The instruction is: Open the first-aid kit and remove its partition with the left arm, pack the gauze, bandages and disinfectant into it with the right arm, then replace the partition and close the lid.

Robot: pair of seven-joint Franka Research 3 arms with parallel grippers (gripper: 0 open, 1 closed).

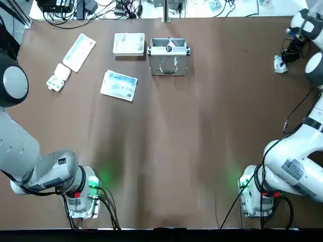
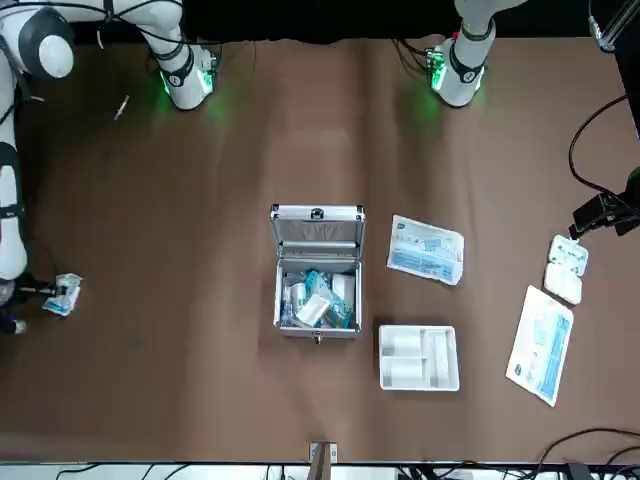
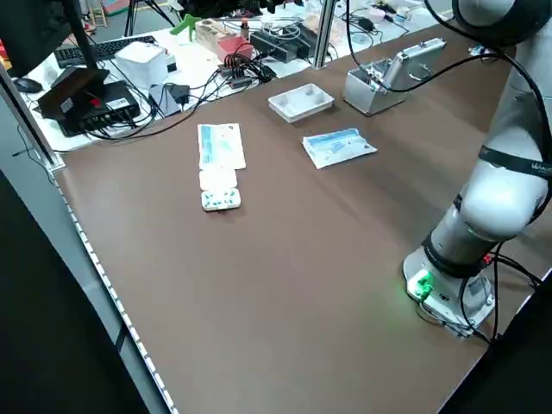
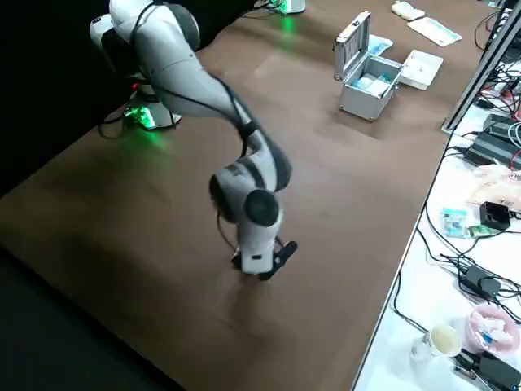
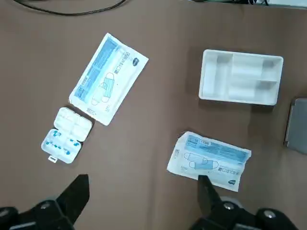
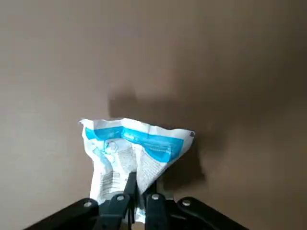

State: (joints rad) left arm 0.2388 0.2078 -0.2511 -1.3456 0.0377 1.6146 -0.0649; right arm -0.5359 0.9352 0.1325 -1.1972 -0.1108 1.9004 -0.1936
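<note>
Brown table (image 1: 202, 126), silver first-aid kit (image 2: 317, 290) open, already part filled.
Right hand (image 6: 139, 199) pinched shut on a crumpled blue-white packet (image 6: 134, 153) (far from the kit); left hand (image 5: 144, 211) wide open, empty.

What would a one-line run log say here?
silver first-aid kit: open, part-filled | white partition tray: out | right gripper: pinching blue-white packet | left gripper: open

Silver first-aid kit (image 2: 317, 272) stands open on table | lid (image 2: 317, 228) upright | packets inside | white partition (image 2: 418, 356) beside it.
</note>
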